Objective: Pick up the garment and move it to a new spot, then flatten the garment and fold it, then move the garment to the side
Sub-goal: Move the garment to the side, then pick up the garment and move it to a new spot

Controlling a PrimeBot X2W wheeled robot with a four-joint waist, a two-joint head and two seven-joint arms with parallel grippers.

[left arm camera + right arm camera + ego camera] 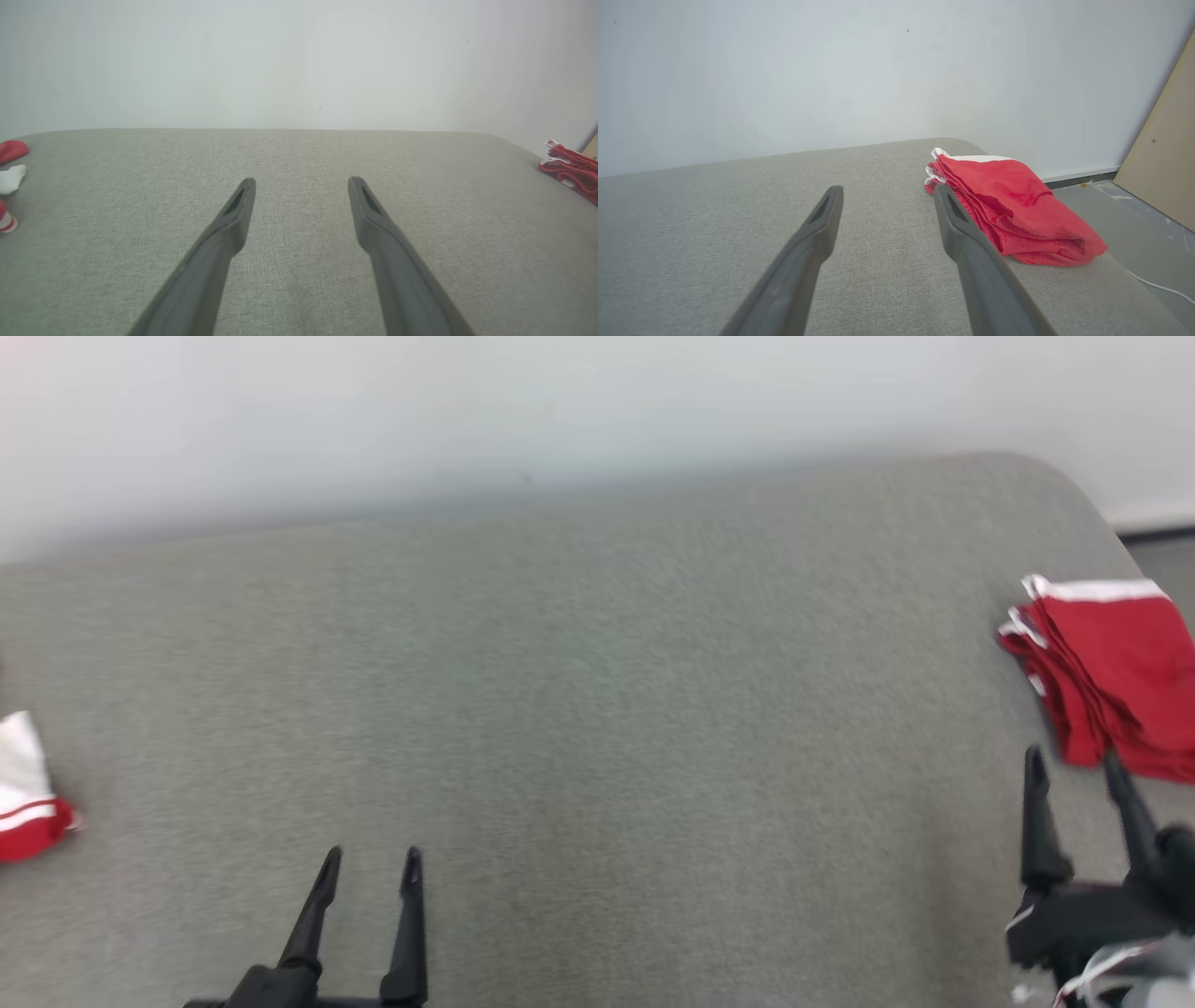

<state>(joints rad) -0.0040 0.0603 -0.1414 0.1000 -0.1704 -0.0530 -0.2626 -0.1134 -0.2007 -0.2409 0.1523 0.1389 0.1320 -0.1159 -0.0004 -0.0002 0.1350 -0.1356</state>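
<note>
- The folded red cloth garment with white trim [1111,681] [1008,210] lies as a layered stack at the right end of the grey woven-fabric surface [597,709], near its rounded corner.
- Lying folded and off to the side, it looks as if the pick-up, flattening, folding and move aside are done for this piece.
- The right gripper [1072,756] [885,186] hovers just beside the stack's near edge. Its jaws are spread wide and hold nothing, and I cannot tell whether a finger touches the cloth.
- The left gripper [373,854] [301,179] hangs over the bare middle of the surface, jaws also spread and empty.
- A crumpled red and white cloth [23,793] [9,177] sits at the far left edge, well apart from both grippers and partly cut off. If it is another garment, the whole sequence remains for it.
- Behind stands a plain white wall [560,411].
</note>
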